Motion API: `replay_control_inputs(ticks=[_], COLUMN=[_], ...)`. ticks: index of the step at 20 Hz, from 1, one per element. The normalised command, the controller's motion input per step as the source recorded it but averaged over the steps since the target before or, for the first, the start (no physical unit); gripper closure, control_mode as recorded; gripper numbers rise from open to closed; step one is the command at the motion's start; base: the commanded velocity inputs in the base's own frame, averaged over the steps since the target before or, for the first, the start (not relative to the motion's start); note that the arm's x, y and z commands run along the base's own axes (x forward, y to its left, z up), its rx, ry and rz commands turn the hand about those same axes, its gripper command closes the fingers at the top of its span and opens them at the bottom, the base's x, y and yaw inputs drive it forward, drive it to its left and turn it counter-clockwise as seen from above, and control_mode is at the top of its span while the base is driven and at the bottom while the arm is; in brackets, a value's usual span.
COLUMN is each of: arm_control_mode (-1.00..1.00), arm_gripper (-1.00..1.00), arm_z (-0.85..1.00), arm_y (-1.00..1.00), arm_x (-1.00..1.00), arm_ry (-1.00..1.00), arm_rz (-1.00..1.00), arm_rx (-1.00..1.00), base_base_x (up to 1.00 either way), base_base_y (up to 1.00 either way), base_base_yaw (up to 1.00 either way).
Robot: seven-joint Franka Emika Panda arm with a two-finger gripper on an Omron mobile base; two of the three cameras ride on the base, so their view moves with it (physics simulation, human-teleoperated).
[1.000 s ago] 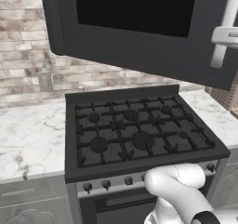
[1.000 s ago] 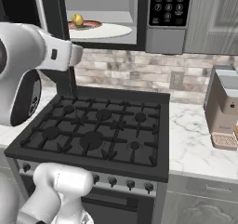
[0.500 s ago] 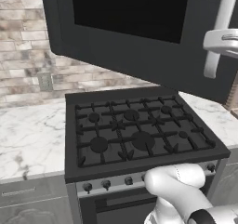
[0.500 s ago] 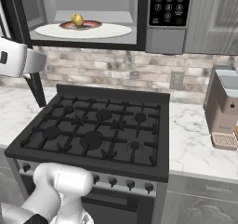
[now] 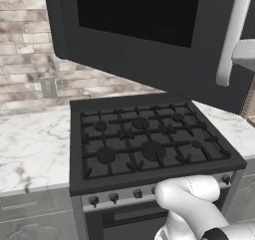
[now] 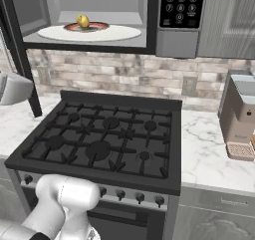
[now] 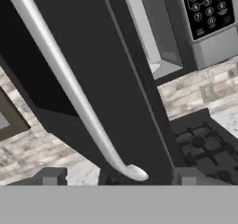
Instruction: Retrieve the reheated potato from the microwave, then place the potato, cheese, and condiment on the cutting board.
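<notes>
- My gripper (image 7: pixel 116 181) hangs released, fingertips straddling the microwave's (image 6: pixel 99 15) curved silver handle (image 7: pixel 69 86).
- Inside it (door open), the smooth oval potato (image 6: pixel 82 21) sits on the small red-rimmed plate (image 6: pixel 114 34).

The swung-open microwave door (image 5: pixel 149 30) blocks my left; the microwave (image 6: pixel 99 20) mouth above the stove (image 6: pixel 104 139) stands clear ahead.

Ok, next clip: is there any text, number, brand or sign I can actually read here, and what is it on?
Only the microwave keypad's digits can be quoted with confidence.
Microwave keypad: white digits 0 to 9 on dark buttons, readable in the right base view and the hand view.
Stove knobs: no readable markings.
Coffee machine: no readable label shows.
Microwave door and handle: no brand visible.
</notes>
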Motion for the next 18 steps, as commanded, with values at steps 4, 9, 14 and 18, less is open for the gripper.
replay_control_inputs(ticks=[4,9,14,18], arm_control_mode=[-1.0,-1.0,-1.0,-1.0], arm_gripper=[-1.0,-1.0,-1.0,-1.0], arm_z=[0.09,-0.03,-0.22,-0.36], arm_y=[-0.47,-0.5,-0.54,-0.31], arm_x=[-0.65,-0.02,0.14,0.41], arm_ry=[0.0,0.11,0.0,-0.03], arm_rz=[-0.09,-0.07,0.0,0.0], arm_rx=[0.27,0.31,0.43,0.45], base_base_x=[0.0,0.0,0.0,0.0], base_base_y=[0.0,0.0,0.0,0.0], base_base_yaw=[0.0,0.0,0.0,0.0])
